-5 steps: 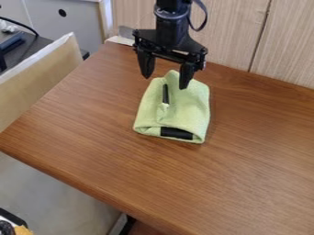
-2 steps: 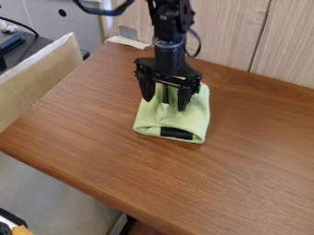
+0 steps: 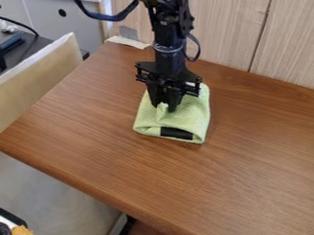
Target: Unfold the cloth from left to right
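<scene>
the cloth (image 3: 187, 117) lay on the brown table (image 3: 245, 156), pale green and folded into a rough oblong, a bit above the middle of the view and closer to the back edge of the table than to the front. a black patch (image 3: 176, 133) showed along its near edge. the arm (image 3: 169, 41) came in from the top and hung down over the cloth, and the gripper (image 3: 164, 107) pointed downward at the end of it, over the cloth's far half. its fingers were drawn in close together, with only a narrow gap between the tips, and a small raised fold of the cloth was pinched there. the rest of the cloth spread out below and to the right of the tips, resting on the table. a dark cable (image 3: 107, 17) looped out from the arm to the left. behind the table stood a wall (image 3: 230, 32) of pale wood panels, and near the back left corner lay a cream strip (image 3: 127, 42). along the left of the table ran a beige board (image 3: 46, 69) with a white top edge, and beyond it was a dark desk (image 3: 30, 51).
</scene>
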You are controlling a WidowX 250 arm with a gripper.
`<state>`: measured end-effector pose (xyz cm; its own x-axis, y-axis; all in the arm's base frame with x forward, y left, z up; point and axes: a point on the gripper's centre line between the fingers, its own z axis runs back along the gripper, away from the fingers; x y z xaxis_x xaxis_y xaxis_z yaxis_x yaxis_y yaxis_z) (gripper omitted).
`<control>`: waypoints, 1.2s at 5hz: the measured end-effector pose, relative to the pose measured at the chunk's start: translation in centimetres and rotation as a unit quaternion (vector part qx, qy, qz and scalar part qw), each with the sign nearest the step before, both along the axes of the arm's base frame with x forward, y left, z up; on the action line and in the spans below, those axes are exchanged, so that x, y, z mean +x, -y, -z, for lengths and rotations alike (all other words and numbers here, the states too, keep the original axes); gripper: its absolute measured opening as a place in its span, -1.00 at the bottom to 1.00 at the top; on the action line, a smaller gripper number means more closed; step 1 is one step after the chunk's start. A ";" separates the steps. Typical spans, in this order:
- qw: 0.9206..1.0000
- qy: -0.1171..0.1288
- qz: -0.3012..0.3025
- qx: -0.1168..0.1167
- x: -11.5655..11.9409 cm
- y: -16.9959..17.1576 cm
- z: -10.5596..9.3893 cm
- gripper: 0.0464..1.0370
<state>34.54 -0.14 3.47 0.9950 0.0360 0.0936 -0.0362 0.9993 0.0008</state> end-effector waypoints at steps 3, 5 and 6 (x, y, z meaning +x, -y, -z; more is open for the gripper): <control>1.000 0.003 -0.011 0.004 0.7 0.1 -0.9 -0.92; 1.000 0.019 0.002 0.016 2.7 4.1 -4.5 -0.92; 0.999 0.043 0.022 -0.007 3.6 7.0 -5.6 -0.92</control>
